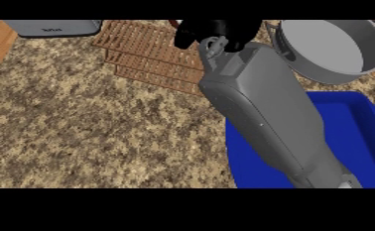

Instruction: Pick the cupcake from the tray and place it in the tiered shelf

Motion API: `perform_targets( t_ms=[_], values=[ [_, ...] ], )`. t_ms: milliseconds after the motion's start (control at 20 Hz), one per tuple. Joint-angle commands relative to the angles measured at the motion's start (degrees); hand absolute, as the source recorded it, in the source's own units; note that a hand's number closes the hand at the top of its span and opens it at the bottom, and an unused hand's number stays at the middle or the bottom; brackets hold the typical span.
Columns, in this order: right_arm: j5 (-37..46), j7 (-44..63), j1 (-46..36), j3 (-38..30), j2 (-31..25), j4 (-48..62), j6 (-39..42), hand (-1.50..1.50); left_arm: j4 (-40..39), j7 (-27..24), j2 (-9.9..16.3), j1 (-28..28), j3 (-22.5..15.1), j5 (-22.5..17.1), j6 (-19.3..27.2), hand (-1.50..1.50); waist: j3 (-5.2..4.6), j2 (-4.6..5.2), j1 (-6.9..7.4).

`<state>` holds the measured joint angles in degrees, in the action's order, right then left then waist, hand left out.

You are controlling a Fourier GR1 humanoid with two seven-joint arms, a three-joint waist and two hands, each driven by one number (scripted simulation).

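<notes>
My right hand (216, 30) is at the top middle of the head view, over the far right end of the brown slatted tiered shelf (150, 51). Its fingers curl downward round the cupcake, which is almost wholly hidden; only a small reddish sliver (174, 23) shows at the hand's left edge. The grey right forearm (264, 111) runs from the lower right up to the hand and covers part of the blue tray (351, 126). The part of the tray that shows holds nothing. My left hand does not appear.
A large grey pot (330, 46) stands at the upper right, close beside the hand and wrist. A grey appliance (51, 27) sits at the top left, next to a strip of wood (6, 39). Speckled counter (95, 126) spreads across the left and middle.
</notes>
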<state>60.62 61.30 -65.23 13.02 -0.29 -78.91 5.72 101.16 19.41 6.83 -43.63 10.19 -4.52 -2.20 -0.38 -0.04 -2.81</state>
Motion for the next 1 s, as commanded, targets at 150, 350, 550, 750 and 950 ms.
perform_targets(
  t_ms=[150, 350, 550, 750, 950],
  values=[
    [1.2, 1.9, -2.6, -2.2, -0.2, 6.5, 2.1, -1.50, 7.1, -7.1, 3.4, 15.8, -0.4, 0.1, -1.3, 0.00, 0.04, -0.14, -1.41],
    [0.7, 1.1, -3.3, -3.4, 0.3, 6.7, -2.1, -1.50, 6.1, -7.3, 3.7, 16.5, -0.9, 0.4, -2.3, 0.00, 0.10, 0.00, -0.95],
    [-1.2, 1.1, -5.2, -6.5, 0.3, 6.2, -5.3, -1.50, 6.5, -7.7, 3.4, 16.6, -1.2, 0.7, -2.2, 0.00, 0.21, -0.14, -0.24],
    [-4.8, 1.3, -4.5, -10.6, 0.3, 5.2, -9.0, -1.50, 5.7, -7.7, 3.5, 16.6, -0.3, 0.4, -2.2, 0.00, 0.33, -0.14, -0.29],
    [-7.8, 1.0, -6.0, -12.9, 0.3, 3.8, -11.3, -1.50, 5.7, -7.5, 3.3, 17.0, -0.8, 0.9, -2.0, 0.00, 0.32, -0.36, -0.09]
  ],
)
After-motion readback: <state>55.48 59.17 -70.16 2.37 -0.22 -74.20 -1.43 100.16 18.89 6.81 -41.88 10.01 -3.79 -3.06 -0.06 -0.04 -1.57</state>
